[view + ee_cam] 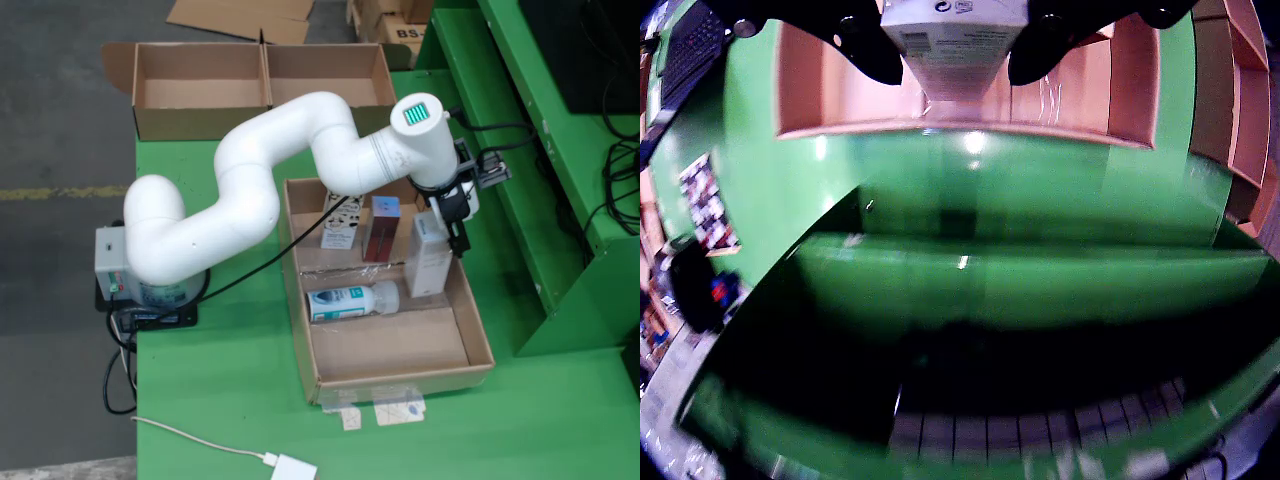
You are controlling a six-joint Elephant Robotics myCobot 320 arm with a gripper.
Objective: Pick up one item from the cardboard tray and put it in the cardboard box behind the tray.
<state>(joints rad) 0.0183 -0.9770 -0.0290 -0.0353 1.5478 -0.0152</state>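
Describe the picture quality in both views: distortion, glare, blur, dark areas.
Fixed view: even light, mildly soft, little distortion, green table evenly lit. Gripper view: strong fisheye bending the tray wall, bright glare spots on the green surface, a dark band across the lower half, and the held white box close and blurred.

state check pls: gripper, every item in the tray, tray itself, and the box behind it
gripper: shut on white carton
white carton: upright, held at right side of tray
white bottle: lying on its side in tray
red box: upright in tray
black-and-white carton: upright in tray
cardboard tray: open, front half bare
cardboard box: open, two compartments, nothing visible inside
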